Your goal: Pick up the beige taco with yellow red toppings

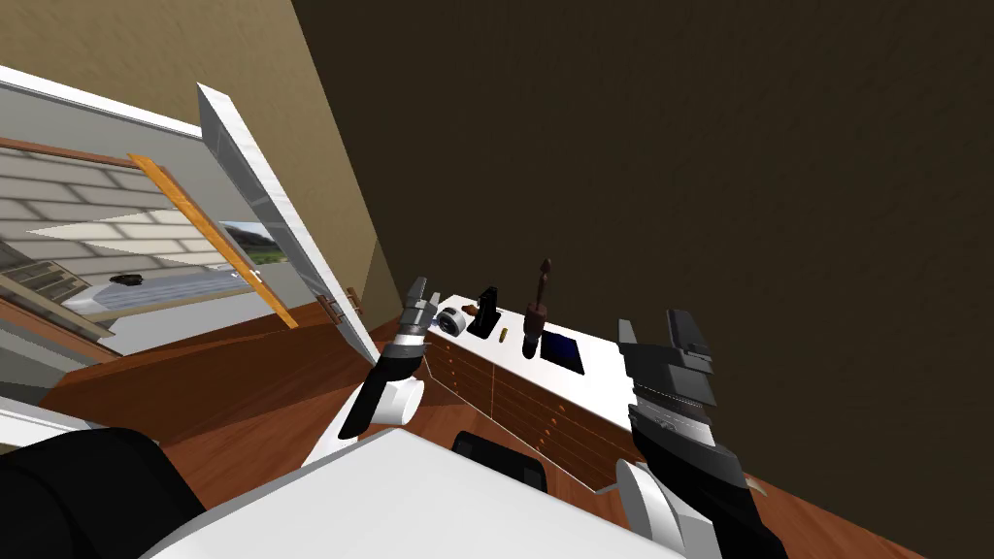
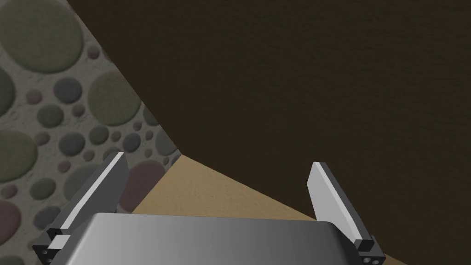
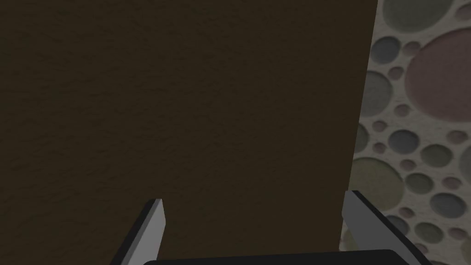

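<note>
A white-topped wooden drawer cabinet [image 1: 604, 383] stands ahead against a dark brown wall. On it lie a round grey object [image 1: 450, 320], a small brown item [image 1: 469, 311] too small to identify, a black stand [image 1: 485, 311], a small yellow piece [image 1: 504, 333], a tall brown object [image 1: 536, 325] and a dark blue flat panel [image 1: 564, 350]. My left gripper [image 1: 417, 291] [image 2: 216, 193] is raised near the cabinet's left end, open and empty. My right gripper [image 1: 655, 330] [image 3: 257, 225] is held up over the cabinet's right part, open and empty.
A white door [image 1: 281, 223] stands open on the left, with a tiled room behind it. A reddish wooden floor [image 1: 243, 388] runs between me and the cabinet. A black part of my own body sits low in front of the drawers.
</note>
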Motion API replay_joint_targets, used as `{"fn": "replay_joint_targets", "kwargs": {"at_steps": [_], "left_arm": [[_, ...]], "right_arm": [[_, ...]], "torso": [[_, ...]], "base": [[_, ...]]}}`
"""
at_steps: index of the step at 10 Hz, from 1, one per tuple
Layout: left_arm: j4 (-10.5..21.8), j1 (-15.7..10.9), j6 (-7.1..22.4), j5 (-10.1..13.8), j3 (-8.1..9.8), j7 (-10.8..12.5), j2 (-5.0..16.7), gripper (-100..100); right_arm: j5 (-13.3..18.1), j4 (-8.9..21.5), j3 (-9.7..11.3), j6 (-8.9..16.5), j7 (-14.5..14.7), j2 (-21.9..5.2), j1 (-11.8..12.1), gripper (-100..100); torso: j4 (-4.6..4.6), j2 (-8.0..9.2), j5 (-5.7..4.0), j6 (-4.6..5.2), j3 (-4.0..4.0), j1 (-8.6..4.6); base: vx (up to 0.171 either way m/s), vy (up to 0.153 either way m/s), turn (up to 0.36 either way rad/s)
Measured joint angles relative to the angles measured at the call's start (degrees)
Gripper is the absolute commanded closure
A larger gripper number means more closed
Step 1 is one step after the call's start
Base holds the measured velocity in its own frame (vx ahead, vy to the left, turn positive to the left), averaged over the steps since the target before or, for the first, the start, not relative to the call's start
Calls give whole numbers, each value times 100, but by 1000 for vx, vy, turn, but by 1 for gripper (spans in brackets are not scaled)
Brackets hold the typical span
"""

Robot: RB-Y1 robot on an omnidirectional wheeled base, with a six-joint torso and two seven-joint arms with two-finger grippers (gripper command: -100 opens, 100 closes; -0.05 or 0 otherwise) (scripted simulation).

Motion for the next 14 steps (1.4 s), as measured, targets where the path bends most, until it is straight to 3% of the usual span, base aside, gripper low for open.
{"fn": "replay_joint_targets", "kwargs": {"at_steps": [8, 10, 12, 14], "left_arm": [[604, -89, 420, 38, -60, -181, 1211, -100], [918, -112, 540, 27, -118, -302, 1519, -100], [1035, -105, 686, 46, -112, -357, 1810, -100], [1367, -268, 965, 78, -100, -442, 2214, -100]], "right_arm": [[0, 0, 0, 0, 0, 0, -1, 0], [0, 0, 0, 0, 0, 0, -1, 0], [0, 0, 0, 0, 0, 0, -1, 0], [0, 0, 0, 0, 0, 0, -1, 0]], "torso": [[3, 13, -1, 2, 7, -4], [4, 20, -1, 2, 11, -7], [4, 17, -1, 1, 10, -4], [5, 20, -1, 2, 12, -4]], "base": [[-34, -13, -161], [-50, -22, -166], [-48, -21, -218], [-49, -20, -189]]}}
